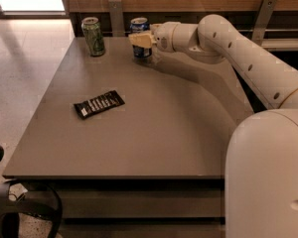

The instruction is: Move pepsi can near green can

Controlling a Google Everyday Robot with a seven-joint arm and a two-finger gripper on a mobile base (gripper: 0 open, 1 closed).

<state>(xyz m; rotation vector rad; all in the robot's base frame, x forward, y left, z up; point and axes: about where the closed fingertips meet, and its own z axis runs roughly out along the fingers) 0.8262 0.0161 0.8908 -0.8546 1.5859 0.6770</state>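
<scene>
The pepsi can (139, 25) is dark blue with a silver top and stands upright at the far middle of the table. My gripper (140, 39) is shut on the pepsi can, holding it across its middle with pale fingers (145, 39). The can's base is at or just above the table top; I cannot tell which. The green can (93, 36) stands upright at the far left of the table, about a can's width and a half to the left of the pepsi can.
A flat dark snack packet (99, 103) lies on the left middle of the grey table (154, 128). A wooden wall with metal brackets (116, 15) runs behind the table. My white arm (238, 53) reaches in from the right.
</scene>
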